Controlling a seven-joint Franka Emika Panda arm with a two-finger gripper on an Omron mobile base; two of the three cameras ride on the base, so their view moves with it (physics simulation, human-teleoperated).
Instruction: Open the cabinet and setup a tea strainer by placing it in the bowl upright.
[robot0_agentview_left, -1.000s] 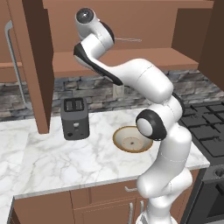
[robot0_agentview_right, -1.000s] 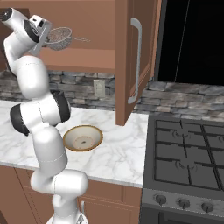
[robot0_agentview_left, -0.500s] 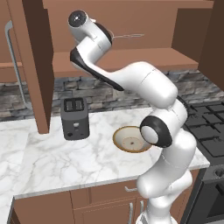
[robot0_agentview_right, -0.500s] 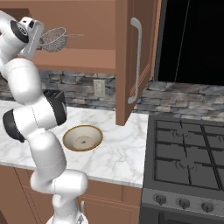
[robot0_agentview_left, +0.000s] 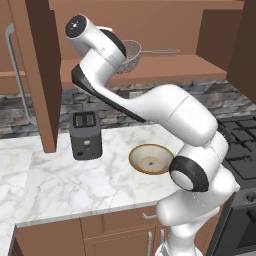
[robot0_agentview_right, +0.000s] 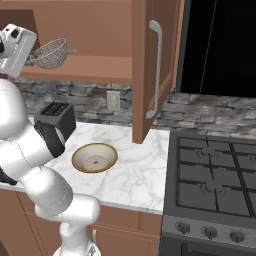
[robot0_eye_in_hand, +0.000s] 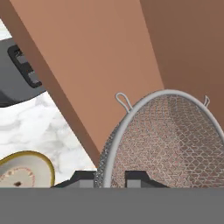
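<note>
Far left in the left base view: open door of the cabinet (robot0_agentview_left: 35, 75) with a long silver bar handle (robot0_agentview_left: 15, 65). Next to it, down on the white marble desk (robot0_agentview_left: 60, 185), a dark two-slot toaster (robot0_agentview_left: 86, 134). No brand, label or writing to read on any of these.

Right of the toaster, flat on the desk: the bowl (robot0_agentview_left: 151, 159), beige inside with a brown rim.

Up above, at the inner shelf (robot0_agentview_left: 170, 67) of the cabinet: the tea strainer (robot0_agentview_left: 131, 54), right at the end of the white arm, with its thin handle sticking out to the right over the shelf. Well above the bowl.

In the hand view, end effector (robot0_eye_in_hand: 110, 177) clamped on the rim of the strainer, one dark fingertip on each side of the mesh wall.

Far right in the right base view: the other open cabinet door (robot0_agentview_right: 152, 65), then a black stove (robot0_agentview_right: 215, 185).
</note>
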